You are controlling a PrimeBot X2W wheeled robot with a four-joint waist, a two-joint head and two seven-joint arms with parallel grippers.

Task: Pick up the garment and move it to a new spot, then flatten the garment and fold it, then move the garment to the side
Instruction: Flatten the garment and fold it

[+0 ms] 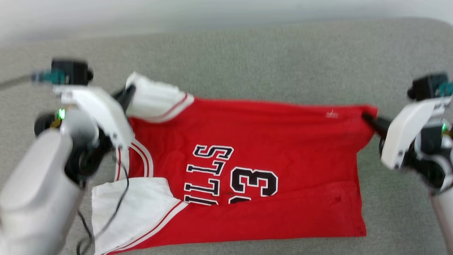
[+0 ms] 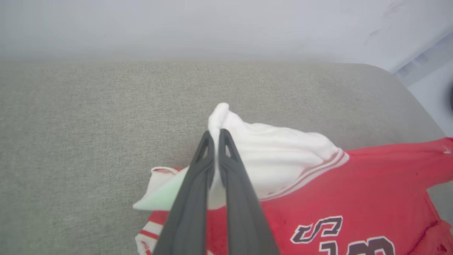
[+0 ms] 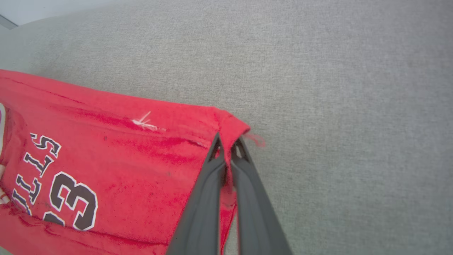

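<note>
Left gripper, I saw, pinched the garment's far left sleeve; right gripper clamped its far right corner.

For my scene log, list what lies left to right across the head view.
Dark-fingered left gripper → white red-striped sleeve of the red jersey garment → black white-outlined lettering → black number → dark-fingered right gripper.

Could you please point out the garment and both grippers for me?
garment (image 1: pixel 290 134): head view, on its red body.
left gripper (image 2: pixel 216 135): left wrist view, midway between its tips, at the white sleeve.
right gripper (image 3: pixel 228 142): right wrist view, midway between its tips, at the red corner.
</note>
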